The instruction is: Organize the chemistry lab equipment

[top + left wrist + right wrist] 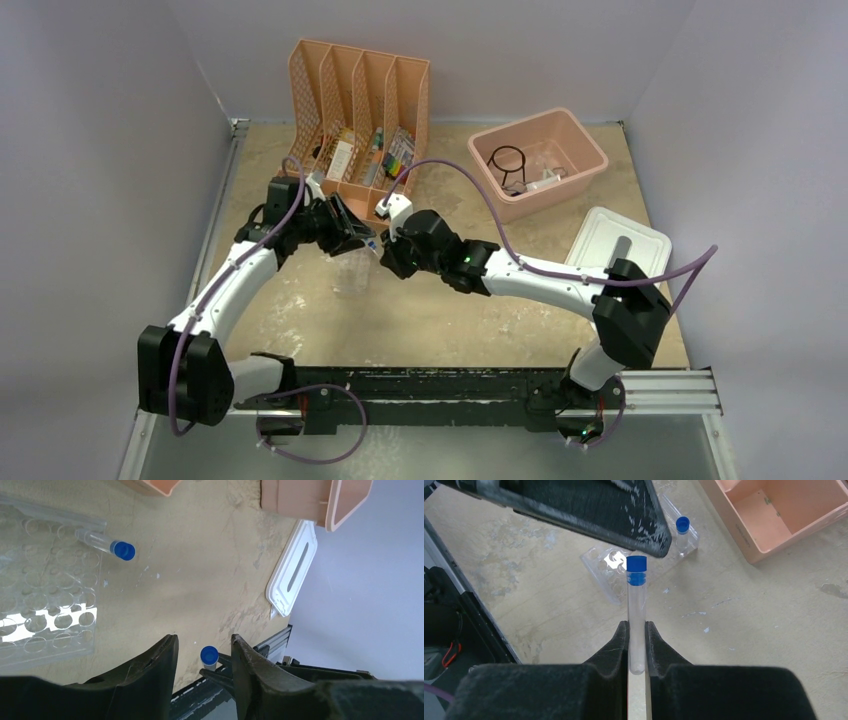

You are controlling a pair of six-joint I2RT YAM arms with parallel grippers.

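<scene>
Right wrist view: right gripper clamped on a blue-capped tube, near the clear rack. Left wrist view only: left gripper part open, jaws either side of that tube's cap, not touching it. Scuffed beige table; plain grey walls.

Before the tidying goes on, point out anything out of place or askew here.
One blue-capped tube at the edge of the clear rack isn't askew; it stands upright in a hole. The white lid lies on the table, off the pink tub. Nothing looks spilled or broken.
</scene>
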